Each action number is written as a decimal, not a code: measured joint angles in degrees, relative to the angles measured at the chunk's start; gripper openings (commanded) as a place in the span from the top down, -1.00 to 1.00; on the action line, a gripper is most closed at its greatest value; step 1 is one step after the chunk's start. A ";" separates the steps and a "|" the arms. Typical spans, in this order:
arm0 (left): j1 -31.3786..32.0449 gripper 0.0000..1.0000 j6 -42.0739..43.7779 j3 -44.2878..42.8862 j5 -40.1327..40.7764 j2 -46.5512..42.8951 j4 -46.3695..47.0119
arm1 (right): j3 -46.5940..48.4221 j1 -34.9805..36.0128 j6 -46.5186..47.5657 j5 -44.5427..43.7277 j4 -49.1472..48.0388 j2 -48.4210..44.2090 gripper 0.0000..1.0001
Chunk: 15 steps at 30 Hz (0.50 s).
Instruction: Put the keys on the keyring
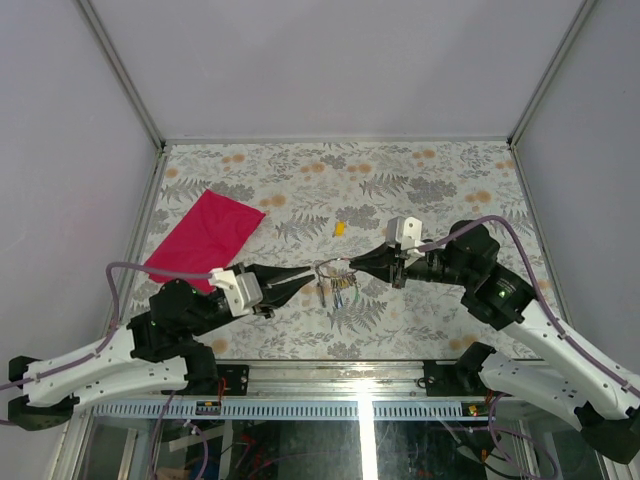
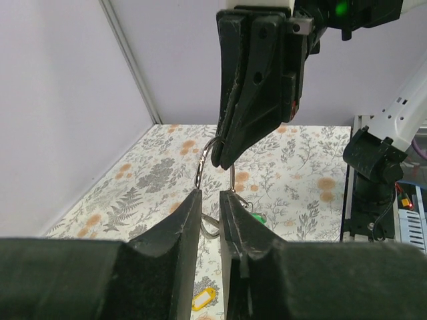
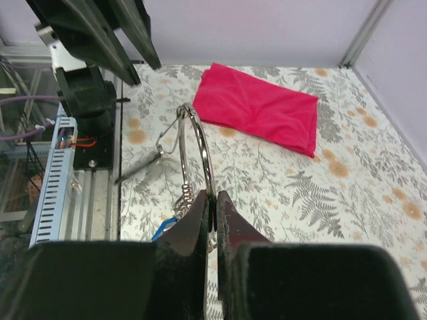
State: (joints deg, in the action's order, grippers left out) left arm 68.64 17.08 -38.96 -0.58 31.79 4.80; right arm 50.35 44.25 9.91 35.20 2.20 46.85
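Note:
The keyring (image 1: 328, 267) hangs in the air between both grippers, with several keys (image 1: 340, 292) dangling under it. My right gripper (image 3: 213, 195) is shut on the ring's wire (image 3: 200, 143). A key (image 3: 137, 168) and a blue tag (image 3: 163, 228) hang from the ring. My left gripper (image 2: 211, 193) has a narrow gap between its jaws, with its tips at the ring's near end (image 2: 201, 167). I cannot tell whether they touch it. A smaller ring (image 2: 210, 230) shows through that gap, and a green tag (image 2: 257, 217) beside it. A loose yellow tag (image 1: 340, 227) lies on the table.
A red cloth (image 1: 205, 238) lies at the back left of the floral table (image 1: 420, 190), and also shows in the right wrist view (image 3: 260, 107). Pale walls with metal posts enclose the table. The table's metal front rail (image 1: 330, 372) runs between the arm bases.

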 measured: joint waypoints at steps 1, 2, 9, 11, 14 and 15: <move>0.00 0.63 -0.17 0.13 0.20 -0.52 0.04 | 0.42 -0.02 0.61 -0.61 1.16 0.02 1.00; 0.00 0.63 -0.33 0.26 0.37 -0.94 0.04 | 0.76 -0.02 1.20 -1.20 2.43 0.02 1.00; 0.00 0.54 -1.55 1.31 2.21 -4.90 -0.13 | 3.65 -0.04 3.74 -3.85 8.33 0.02 1.00; 0.00 0.47 -2.10 1.57 3.04 -5.70 -0.48 | 4.66 -0.04 4.09 -4.63 9.90 0.04 1.00; 0.00 0.36 -3.48 1.60 5.11 -5.75 -1.42 | 6.93 -0.04 4.61 -6.14 13.27 0.20 1.00; 0.00 0.32 -3.82 1.60 5.70 -5.57 -1.88 | 7.45 -0.04 4.72 -6.45 13.92 0.24 1.00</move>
State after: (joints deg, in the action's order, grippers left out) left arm 68.64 13.26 -37.36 5.13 26.22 2.92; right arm 57.80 44.21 14.63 28.75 16.12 47.09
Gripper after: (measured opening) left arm 0.285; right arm 0.030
